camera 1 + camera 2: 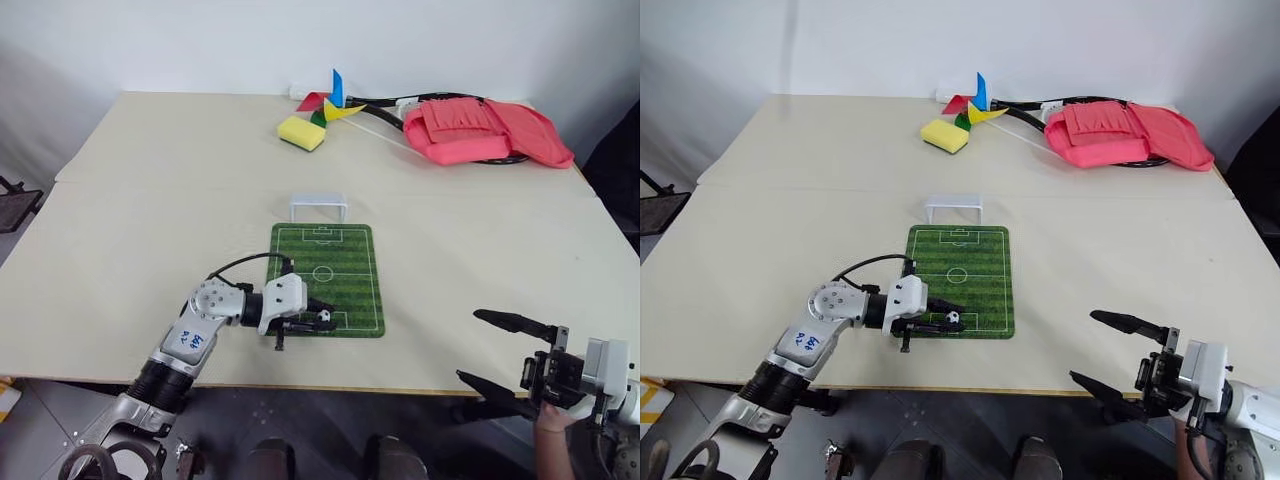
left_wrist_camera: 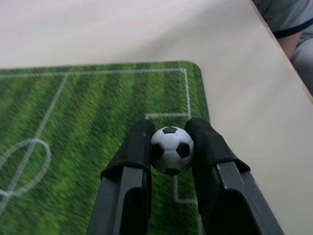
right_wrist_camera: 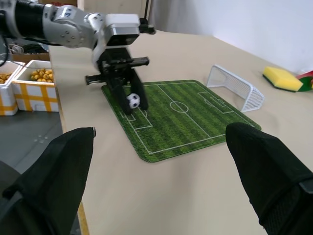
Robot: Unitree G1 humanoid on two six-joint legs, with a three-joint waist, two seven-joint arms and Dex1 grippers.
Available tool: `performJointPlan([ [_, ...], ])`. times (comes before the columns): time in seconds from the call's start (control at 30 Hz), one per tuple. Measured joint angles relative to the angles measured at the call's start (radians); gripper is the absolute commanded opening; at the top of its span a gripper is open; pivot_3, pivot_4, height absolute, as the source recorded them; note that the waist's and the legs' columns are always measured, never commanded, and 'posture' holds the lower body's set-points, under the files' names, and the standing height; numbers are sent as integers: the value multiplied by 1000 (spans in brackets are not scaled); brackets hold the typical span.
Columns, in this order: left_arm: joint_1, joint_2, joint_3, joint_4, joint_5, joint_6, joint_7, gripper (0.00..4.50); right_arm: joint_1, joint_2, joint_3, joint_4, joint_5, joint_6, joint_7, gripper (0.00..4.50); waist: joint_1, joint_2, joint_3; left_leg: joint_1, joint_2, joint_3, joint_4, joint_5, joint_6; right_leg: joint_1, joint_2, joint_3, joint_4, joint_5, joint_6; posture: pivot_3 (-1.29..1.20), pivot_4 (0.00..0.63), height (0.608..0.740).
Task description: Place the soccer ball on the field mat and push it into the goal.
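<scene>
The soccer ball is pinched between the two black fingers of the left tool, which are closed only as far as the ball allows, one finger pressed against each side of it. The ball is held over the near end of the field mat, at the small marked box by that end's edge; whether it already rests on the mat or is held just above it cannot be told with certainty. The left tool reaches in over the mat's near left corner and points across it.

The right tool is seen well off to the right of the mat, at the near edge of the desk, with its two fingers spread wide apart and nothing between them. A person's hand is seen below it.

The mat lies flat near the middle of the desk, its long side running away from the robot. The goal stands upright just beyond the mat's far end, close to it, with its open side toward the mat.

Further beyond the mat, near the far edge of the desk, a yellow sponge lies, with a coloured pinwheel just beside it and a pink bag to the right of that.

A white label with blue handwritten marks is carried on the left forearm; the writing is too small to be read. No print can be read on the mat apart from its white pitch lines.
</scene>
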Motion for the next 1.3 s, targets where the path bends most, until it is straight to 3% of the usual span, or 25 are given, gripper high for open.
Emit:
performJointPlan([
  [0.33, 3, -16, -5, 21, 19, -29, 9, 953, 10, 5, 12, -39, -2, 3, -44, 4500, 1, 0, 0, 1, 0, -1, 0, 0, 0, 1, 0, -1, 0, 0, 0, 0, 150, 740],
  [0.43, 4, -18, -3, 20, 16, -24, 6, 1995, 9, 4, 27, -61, 0, 26, -64, 4500, 1, 0, 0, 1, 0, -1, 0, 0, 0, 2, 0, -1, 0, 0, 0, 0, 150, 740],
  [0.57, 8, -28, 13, 19, 3, -26, 5, 3052, 3, 0, 39, -89, 0, 53, -86, 4500, 1, 0, 0, 1, 0, -1, 0, 0, 0, 2, 0, -1, 0, 0, 0, 0, 150, 740],
  [0.9, 38, -43, 82, -38, -87, -29, -2, 3052, -17, -6, 77, -97, 0, 100, -98, 4500, 0, 0, 0, 1, 0, -1, 0, 0, 0, 2, 0, -1, 0, 0, 0, 0, 150, 740],
  [1.1, 112, 53, 241, -210, -323, 78, -75, 3052, -51, -5, 77, -18, 2, 75, -49, 4500, -7, 1, 0, 2, 1, -1, 0, 0, 0, 2, 0, -1, 0, 0, 0, 0, 150, 740],
  [1.2, 193, 170, 368, -266, -421, 122, -136, 2478, -89, -2, 68, 47, 22, 48, -13, 4500, -16, 2, 1, 3, 1, -1, 0, 0, -1, 4, 0, 0, 0, 0, 0, 0, 150, 740],
  [1.3, 351, 249, 472, -272, -460, 137, -184, 1474, -161, 0, 65, 153, 33, 7, 49, 4500, -19, 4, 2, 4, 1, -1, 0, -1, 0, 4, 0, 0, -1, 0, 0, 0, 150, 740],
])
